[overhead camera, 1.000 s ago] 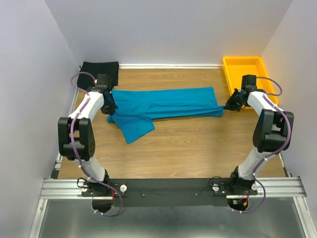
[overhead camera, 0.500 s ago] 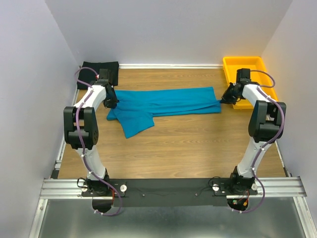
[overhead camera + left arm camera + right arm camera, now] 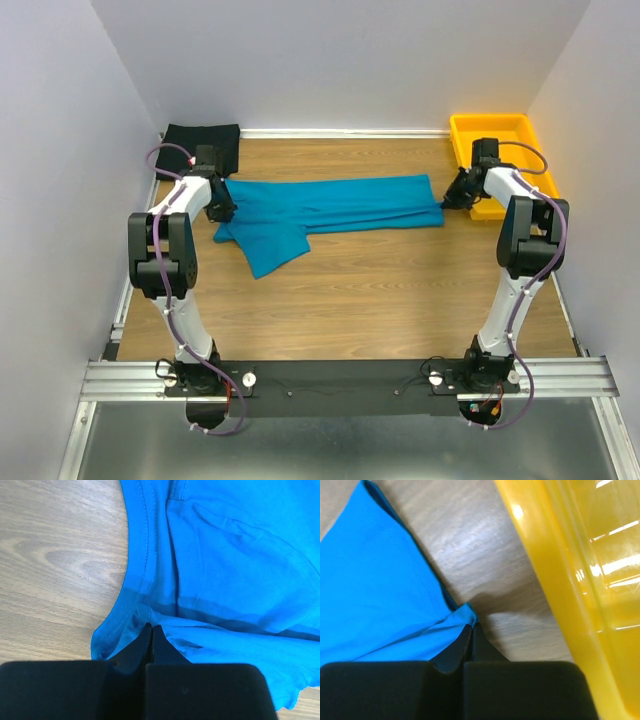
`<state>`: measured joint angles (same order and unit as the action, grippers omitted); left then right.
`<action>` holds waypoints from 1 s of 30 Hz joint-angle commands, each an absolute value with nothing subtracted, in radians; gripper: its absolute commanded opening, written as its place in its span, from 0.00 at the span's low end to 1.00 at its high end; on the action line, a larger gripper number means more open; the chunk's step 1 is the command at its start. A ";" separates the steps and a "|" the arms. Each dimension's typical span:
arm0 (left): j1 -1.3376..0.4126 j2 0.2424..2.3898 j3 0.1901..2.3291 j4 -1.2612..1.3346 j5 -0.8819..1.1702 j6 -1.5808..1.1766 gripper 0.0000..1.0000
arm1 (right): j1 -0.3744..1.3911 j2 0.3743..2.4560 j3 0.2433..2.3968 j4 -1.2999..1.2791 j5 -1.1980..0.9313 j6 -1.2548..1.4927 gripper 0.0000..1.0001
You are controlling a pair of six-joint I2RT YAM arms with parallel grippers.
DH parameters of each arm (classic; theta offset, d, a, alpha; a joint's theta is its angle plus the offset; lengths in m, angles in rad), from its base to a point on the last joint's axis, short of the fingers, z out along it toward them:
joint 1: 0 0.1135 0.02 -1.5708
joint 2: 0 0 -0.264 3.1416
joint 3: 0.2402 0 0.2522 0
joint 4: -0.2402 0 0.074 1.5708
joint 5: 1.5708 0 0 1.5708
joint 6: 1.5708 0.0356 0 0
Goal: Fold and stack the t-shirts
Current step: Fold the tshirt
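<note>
Saw the teal t-shirt lying on the table, pulled into a long band running left to right across the far half, with a wider piece angling off toward the near side at its left end. Found the left pincer down at the left end of that band, clamped tight on the cloth. Confirmed in the left wrist view: black fingers pressed together, a stitched hem of teal fabric bunched and pinched right at their tips, bare wood to the left of it. Found the right pincer at the opposite end of the band, likewise clamped on the shirt. Confirmed in the right wrist view: a small corner of teal fabric caught between the touching fingertips, rest of the shirt spreading off to the left. Noted the yellow tray in the far right corner of the table, just beside the right pincer, with a strip of bare wood between its wall and the shirt corner. Spotted the black t-shirt in the far left corner against the wall, just behind the left arm and apart from the teal one. Couldn't tell whether folded or just bunched.
</note>
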<state>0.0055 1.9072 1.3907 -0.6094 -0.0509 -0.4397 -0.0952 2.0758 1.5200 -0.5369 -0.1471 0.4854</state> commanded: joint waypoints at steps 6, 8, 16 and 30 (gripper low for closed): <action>0.020 1.844 1.348 -0.552 -0.061 -0.479 0.15 | -0.074 2.094 1.611 -0.543 -0.178 0.459 0.19; 0.018 1.821 1.330 -0.537 -0.058 -0.489 0.32 | -0.058 2.091 1.629 -0.545 -0.179 0.449 0.33; 0.003 1.623 1.218 -0.480 -0.092 -0.532 0.89 | 0.072 1.990 1.635 -0.543 -0.092 0.373 0.63; -0.207 1.505 0.927 -0.529 -0.072 -0.469 0.83 | 0.446 2.051 1.539 -0.382 -0.439 0.360 0.63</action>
<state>-0.2008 1.5169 0.9619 -0.5209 -0.0841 -0.4934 0.3706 1.9926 1.5631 -0.4431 -0.3161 0.3473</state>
